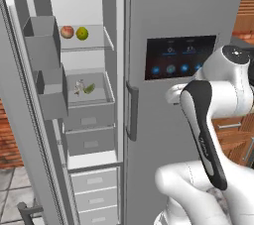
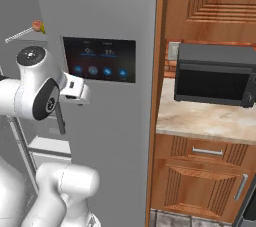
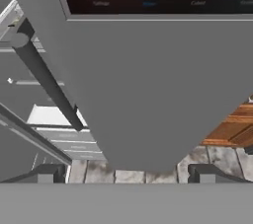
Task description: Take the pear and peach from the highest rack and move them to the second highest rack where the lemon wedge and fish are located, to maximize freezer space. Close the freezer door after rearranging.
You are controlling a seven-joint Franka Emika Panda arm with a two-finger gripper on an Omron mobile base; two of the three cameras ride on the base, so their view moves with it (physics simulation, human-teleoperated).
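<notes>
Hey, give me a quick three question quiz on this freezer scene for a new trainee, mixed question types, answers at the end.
1. True or false: the peach and pear sit on the highest rack.
2. Multiple choice: the freezer door is A) closed, B) open, C) removed.
3. In the hand view, how do the gripper jaws stand, and is anything between them?

Key:
1. True.
2. B.
3. Wide apart, with nothing between them; they face the closed grey door under the display panel.
</notes>
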